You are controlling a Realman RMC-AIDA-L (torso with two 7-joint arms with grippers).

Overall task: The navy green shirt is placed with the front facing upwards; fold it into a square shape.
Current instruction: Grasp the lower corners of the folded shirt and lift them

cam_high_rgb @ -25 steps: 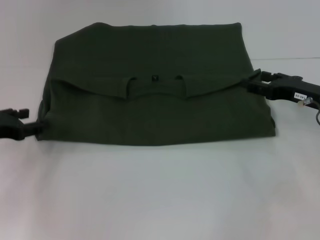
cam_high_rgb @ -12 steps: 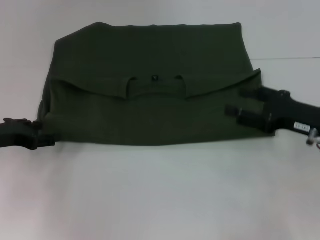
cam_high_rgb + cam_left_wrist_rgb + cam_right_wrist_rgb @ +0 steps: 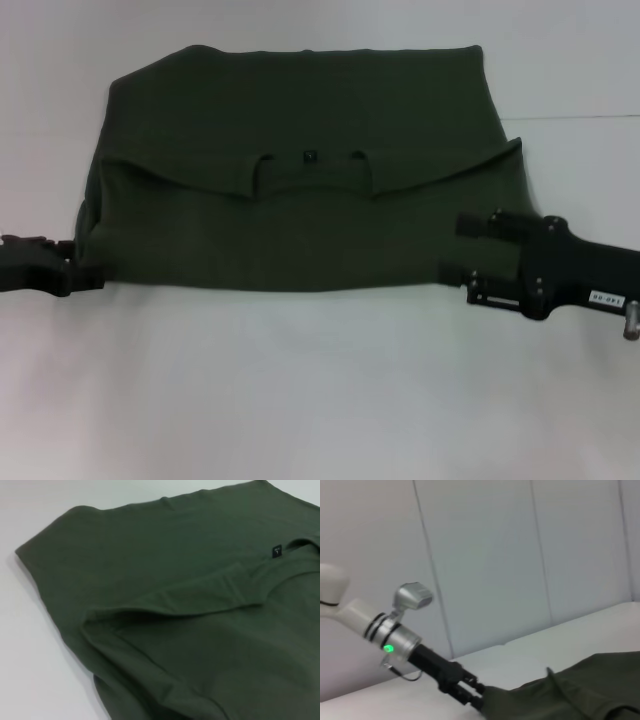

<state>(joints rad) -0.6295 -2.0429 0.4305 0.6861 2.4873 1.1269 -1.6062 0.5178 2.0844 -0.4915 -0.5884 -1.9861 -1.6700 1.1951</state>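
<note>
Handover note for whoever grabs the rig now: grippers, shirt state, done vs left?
Left gripper: at the near left corner of the dark olive-green cotton shirt; whether it grips the cloth cannot be told.
Right gripper: open, fingers spread over the shirt's near right edge, holding nothing.
Shirt: lies on the white table, plain side up, collar flap with its small dark label folded toward the near hem.
Done: sleeves tucked in and one lengthwise fold, by the look.
Left: probably another fold to make a square.
</note>
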